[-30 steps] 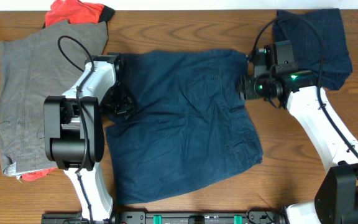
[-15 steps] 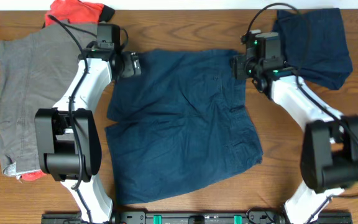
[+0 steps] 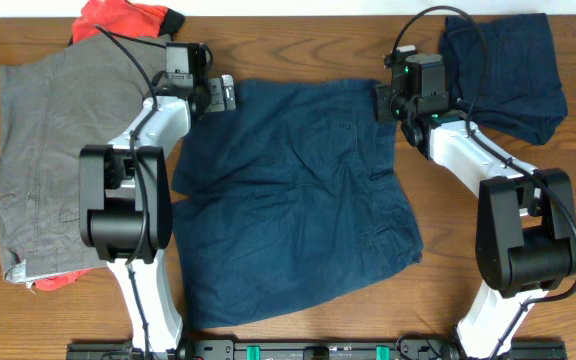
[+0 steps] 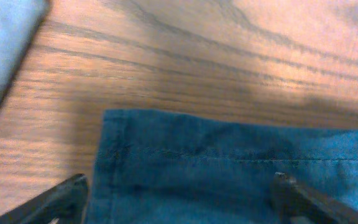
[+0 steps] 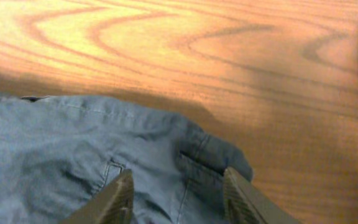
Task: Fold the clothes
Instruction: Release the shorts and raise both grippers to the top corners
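A wooden surface (image 3: 298, 40) is shown from above, with two white robot arms reaching in from the near edge. Dark navy shorts (image 3: 288, 190) are spread flat across the middle of it.

The left gripper (image 3: 220, 97) is placed at the far left corner of the shorts. In the left wrist view its fingers (image 4: 64, 198) are spread wide, one on either side of the stitched corner, and nothing is pinched.

The right gripper (image 3: 381, 103) is placed at the far right corner of the shorts. In the right wrist view its fingers (image 5: 112, 198) are set partly apart. The corner of the cloth and a belt loop (image 5: 194, 163) lie between them and are not visibly squeezed.

Grey shorts (image 3: 38, 160) are laid out at the left, beside the left arm. A red-orange garment (image 3: 118, 18) is bunched at the far left corner of the surface. A second navy garment (image 3: 503, 65) is seen at the far right, beyond the right arm.
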`<state>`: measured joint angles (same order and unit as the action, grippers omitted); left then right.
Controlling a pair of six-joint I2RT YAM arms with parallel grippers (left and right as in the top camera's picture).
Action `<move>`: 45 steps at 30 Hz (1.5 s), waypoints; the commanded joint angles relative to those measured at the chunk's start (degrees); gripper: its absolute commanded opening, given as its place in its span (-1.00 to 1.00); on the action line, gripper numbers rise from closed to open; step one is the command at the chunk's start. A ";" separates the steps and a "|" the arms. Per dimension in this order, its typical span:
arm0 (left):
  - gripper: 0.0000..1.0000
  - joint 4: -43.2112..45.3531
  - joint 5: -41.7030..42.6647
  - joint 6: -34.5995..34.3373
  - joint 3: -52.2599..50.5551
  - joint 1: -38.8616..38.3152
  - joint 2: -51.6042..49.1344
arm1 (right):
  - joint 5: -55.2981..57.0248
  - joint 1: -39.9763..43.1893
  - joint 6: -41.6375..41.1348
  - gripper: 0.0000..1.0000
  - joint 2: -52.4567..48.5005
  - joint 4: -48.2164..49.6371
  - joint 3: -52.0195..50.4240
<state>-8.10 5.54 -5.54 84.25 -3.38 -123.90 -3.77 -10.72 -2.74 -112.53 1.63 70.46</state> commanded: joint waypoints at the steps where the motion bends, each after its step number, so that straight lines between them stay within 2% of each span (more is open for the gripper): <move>1: 0.65 0.46 1.79 0.92 0.37 0.17 -0.96 | 0.68 -0.55 -0.28 -0.51 -1.95 0.98 0.83; 6: 0.21 0.33 1.75 0.81 0.37 -0.09 -0.96 | -0.44 -0.83 -2.43 -0.67 -5.16 4.15 0.83; 12: 0.09 1.22 1.49 0.79 0.37 -0.07 -1.42 | -4.11 -1.01 -4.28 -0.73 -10.69 11.02 0.83; 20: 0.05 4.90 1.31 0.55 0.37 -0.07 -5.90 | -3.34 -0.94 -5.35 -0.74 -15.69 17.49 0.83; 23: 0.06 5.70 0.00 0.52 0.37 0.00 -7.76 | -0.31 -0.68 -5.35 -0.75 -16.76 17.53 0.83; 27: 0.06 5.40 -6.32 -2.05 0.37 0.22 -9.77 | 3.96 0.35 -5.35 -0.73 -17.88 17.00 0.83; 36: 0.05 5.88 -7.41 -2.27 0.37 0.26 -11.34 | 5.88 4.79 -5.38 -0.63 -18.03 16.02 0.83; 45: 0.06 5.33 -9.25 -2.14 0.44 0.26 -10.36 | 1.51 5.42 -5.33 -0.25 -15.41 15.06 2.16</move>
<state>-0.01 -0.93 -6.20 86.30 -4.23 -130.39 -6.55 -8.58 -7.73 -127.76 17.91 72.40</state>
